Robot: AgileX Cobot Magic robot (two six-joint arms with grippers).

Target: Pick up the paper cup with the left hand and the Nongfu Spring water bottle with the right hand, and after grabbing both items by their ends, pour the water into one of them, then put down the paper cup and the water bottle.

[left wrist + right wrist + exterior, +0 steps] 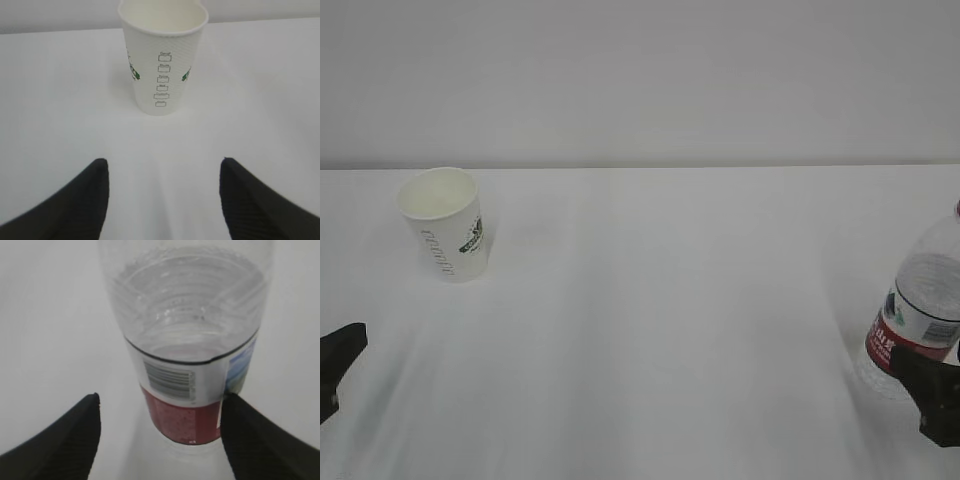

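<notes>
The paper cup (444, 222) stands upright on the white table (670, 320), mouth up, well to the left of the Nongfu Spring water bottle (918, 305), which stands upright at the right edge of the exterior view. That wide spacing gives each arm its own thing without crossing over.

The left hand (162, 192) is spread open with nothing between its fingers, lined up on the cup but a little way short of it, so the cup would pass squarely between the jaws.

The right hand (160, 432) is also open and empty, close in front of the bottle at the level of its red label, one finger (260, 440) near the label's edge; contact cannot be told. Water (192, 320) shows above the label. Neither object is grasped yet
</notes>
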